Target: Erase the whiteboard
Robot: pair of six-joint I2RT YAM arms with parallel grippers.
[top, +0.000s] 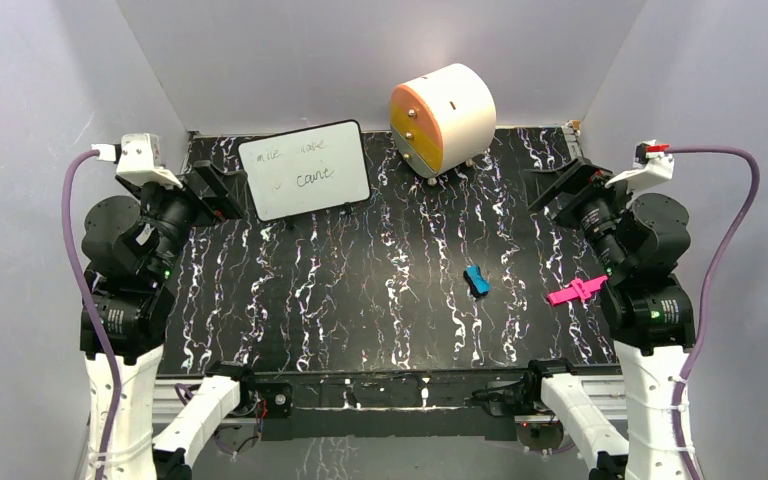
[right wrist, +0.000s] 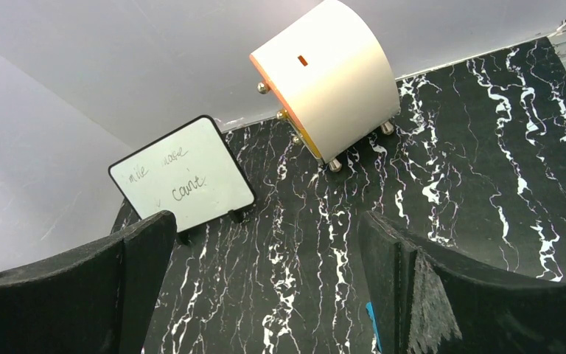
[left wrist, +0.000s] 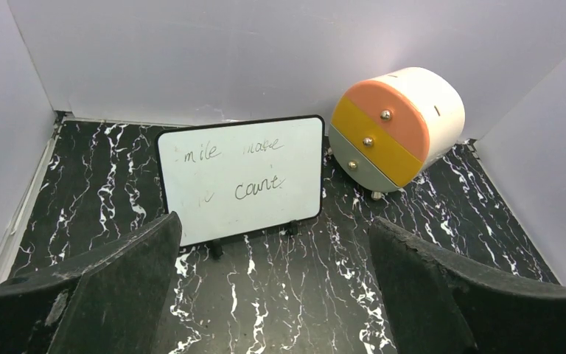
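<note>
The whiteboard point(top: 304, 170) stands on small black feet at the back left of the black marbled table, leaning back, with faint dark handwriting on it. It also shows in the left wrist view point(left wrist: 240, 177) and the right wrist view point(right wrist: 182, 175). My left gripper point(top: 218, 193) is open and empty, just left of the board and raised. Its fingers point(left wrist: 110, 295) frame the board from a short distance. My right gripper point(top: 560, 186) is open and empty at the right side, far from the board. A small blue block point(top: 476, 281) lies on the table right of centre.
A round cream-and-orange drawer unit point(top: 443, 118) stands at the back, right of the board; it shows in the left wrist view point(left wrist: 398, 129) and the right wrist view point(right wrist: 326, 79). A pink piece point(top: 576, 292) lies near the right arm. Grey walls close in three sides.
</note>
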